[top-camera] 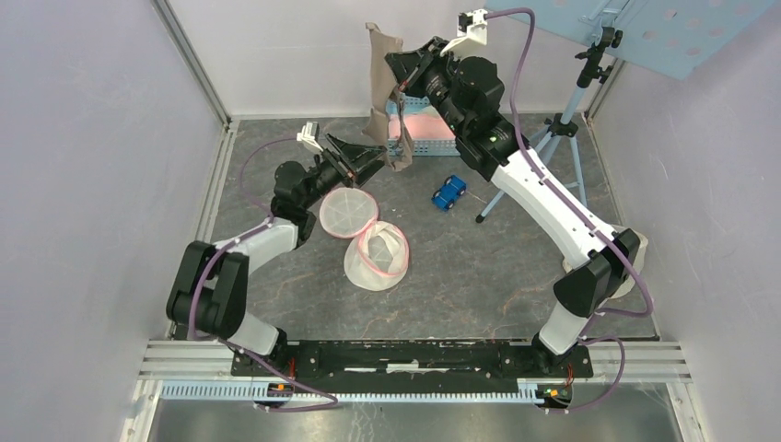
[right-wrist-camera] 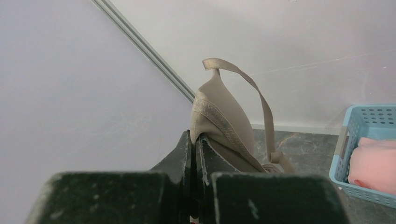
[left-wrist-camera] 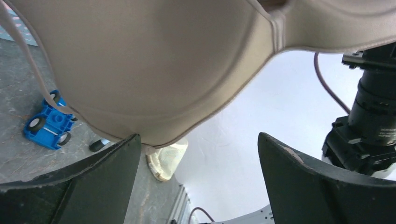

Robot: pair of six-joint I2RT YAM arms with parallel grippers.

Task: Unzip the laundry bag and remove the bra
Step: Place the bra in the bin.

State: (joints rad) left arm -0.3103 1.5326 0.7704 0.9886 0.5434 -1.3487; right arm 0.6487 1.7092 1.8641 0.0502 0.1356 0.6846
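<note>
A beige bra [top-camera: 382, 92] hangs in the air at the back of the table, and my right gripper [top-camera: 402, 66] is shut on its upper edge. In the right wrist view the bra [right-wrist-camera: 219, 116] is pinched between the closed fingers [right-wrist-camera: 194, 140], one strap looping up. My left gripper [top-camera: 362, 158] stands open just below the hanging bra; its wrist view shows a bra cup [left-wrist-camera: 154, 70] above the spread fingers [left-wrist-camera: 112, 163], nothing between them. The white mesh laundry bag [top-camera: 368, 239] with pink trim lies open on the table, its round lid flipped back.
A light blue basket [top-camera: 425, 138] holding pink cloth [right-wrist-camera: 373, 163] stands at the back. A blue toy car [top-camera: 448, 192] sits right of the bag. A tripod [top-camera: 571, 120] stands at the back right. A mesh item [left-wrist-camera: 166, 161] lies by the right wall.
</note>
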